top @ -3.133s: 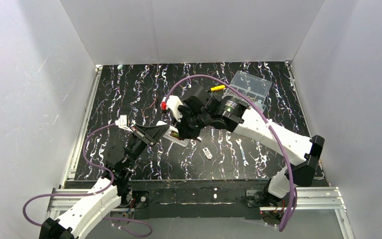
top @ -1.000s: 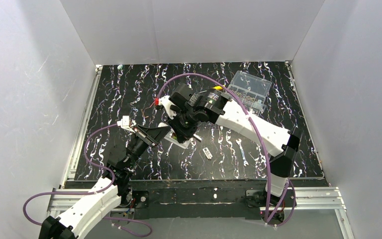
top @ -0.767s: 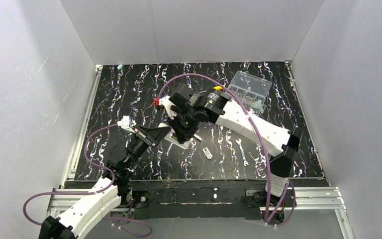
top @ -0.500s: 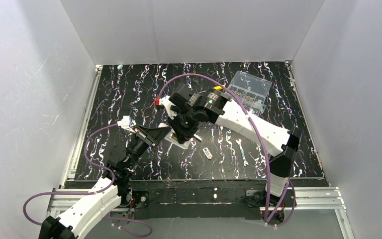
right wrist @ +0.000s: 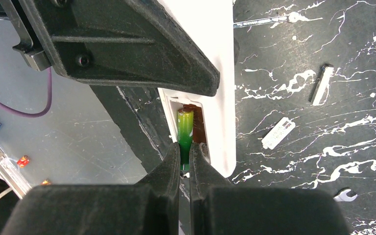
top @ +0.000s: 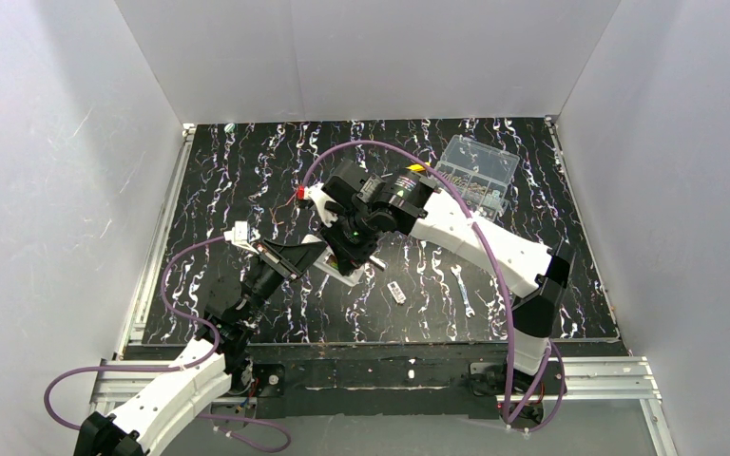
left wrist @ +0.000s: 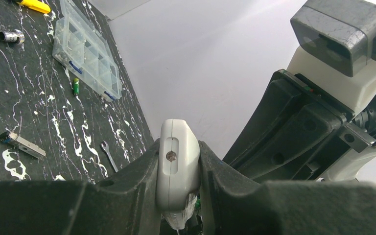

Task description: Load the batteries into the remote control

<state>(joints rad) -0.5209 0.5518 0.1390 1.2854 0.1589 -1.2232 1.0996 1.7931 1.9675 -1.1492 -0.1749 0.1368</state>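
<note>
The white remote control is clamped edge-on in my left gripper, which is shut on it. It shows in the top view as a white slab under both wrists. My right gripper is shut on a green battery. The battery's far end pokes into the remote's open battery compartment, along its left wall. In the top view the right gripper is directly over the remote. A second green battery lies on the table beside the clear box.
A clear compartment box and a yellow-handled screwdriver sit at the back right. A small white cover piece, a thin silver stick and a small wrench lie to the right of the remote. White walls enclose the table.
Since the earliest frame the right arm has shifted left and back, closer over the remote. Over the last second nothing has visibly moved.
</note>
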